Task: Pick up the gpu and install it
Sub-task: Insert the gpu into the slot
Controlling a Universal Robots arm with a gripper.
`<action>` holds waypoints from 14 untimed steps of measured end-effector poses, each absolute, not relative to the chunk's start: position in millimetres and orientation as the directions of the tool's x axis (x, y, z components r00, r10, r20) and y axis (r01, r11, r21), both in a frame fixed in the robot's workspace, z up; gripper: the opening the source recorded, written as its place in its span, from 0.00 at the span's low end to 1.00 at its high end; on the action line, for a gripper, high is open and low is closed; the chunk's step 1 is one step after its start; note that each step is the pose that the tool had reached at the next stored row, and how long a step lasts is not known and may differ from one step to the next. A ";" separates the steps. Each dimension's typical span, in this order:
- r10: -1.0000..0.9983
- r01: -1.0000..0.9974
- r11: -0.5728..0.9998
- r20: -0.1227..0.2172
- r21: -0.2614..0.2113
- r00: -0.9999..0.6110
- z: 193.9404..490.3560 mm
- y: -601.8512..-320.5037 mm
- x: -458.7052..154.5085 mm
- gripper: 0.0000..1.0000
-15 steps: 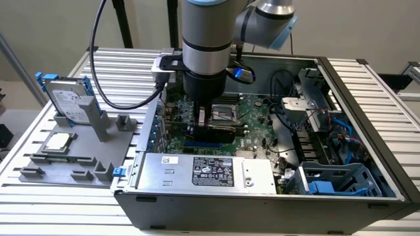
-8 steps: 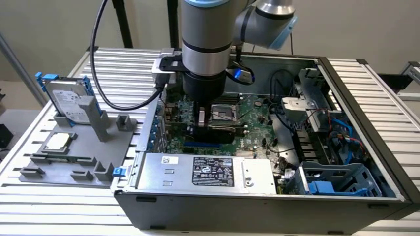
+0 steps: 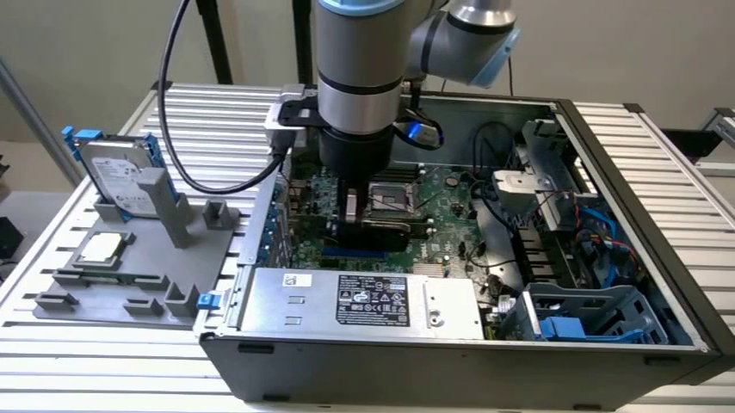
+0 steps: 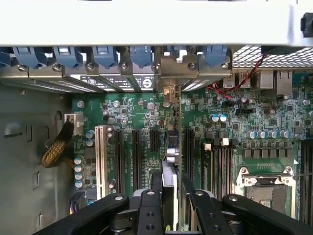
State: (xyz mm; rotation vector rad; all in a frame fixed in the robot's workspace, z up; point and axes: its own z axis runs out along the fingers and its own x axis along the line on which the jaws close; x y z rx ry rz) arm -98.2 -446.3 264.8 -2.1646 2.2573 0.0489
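Seen edge-on in the wrist view, the gpu (image 4: 170, 152) is a thin card standing upright over the black expansion slots of the green motherboard (image 4: 132, 112). Its silver end bracket (image 4: 170, 73) lines up with the row of rear slot covers. My gripper (image 4: 172, 188) is shut on the card, one black finger (image 4: 150, 203) on each side. In the exterior view the gripper (image 3: 370, 225) reaches down inside the open computer case (image 3: 460, 361), with the dark gpu (image 3: 377, 234) low against the board. Whether the card is seated in its slot I cannot tell.
A silver hard drive (image 3: 120, 176) with blue rails and a small square processor chip (image 3: 101, 248) rest on the grey fixture at the exterior view's left. Inside the case are the power supply (image 3: 356, 301), the CPU socket (image 4: 264, 188), cables (image 3: 505, 198) and a blue drive cage (image 3: 586, 314).
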 end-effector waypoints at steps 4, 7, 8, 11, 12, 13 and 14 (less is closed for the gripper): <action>-0.999 -0.999 0.042 -0.031 0.013 -0.042 261.6 -445.7 -98.5 0.00; -0.999 -0.999 0.042 -0.032 0.013 -0.042 260.1 -445.3 -98.7 0.00; -0.999 -0.999 0.042 -0.031 0.013 -0.042 259.9 -445.3 -98.8 0.00; -0.999 -0.999 0.042 -0.032 0.013 -0.042 259.1 -445.3 -99.2 0.00; -0.999 -0.999 0.042 -0.032 0.013 -0.042 258.7 -445.3 -99.5 0.00; -0.999 -0.999 0.042 -0.032 0.013 -0.042 258.3 -445.2 -99.8 0.00; -0.999 -0.999 0.042 -0.031 0.013 -0.042 258.1 -445.3 -99.9 0.00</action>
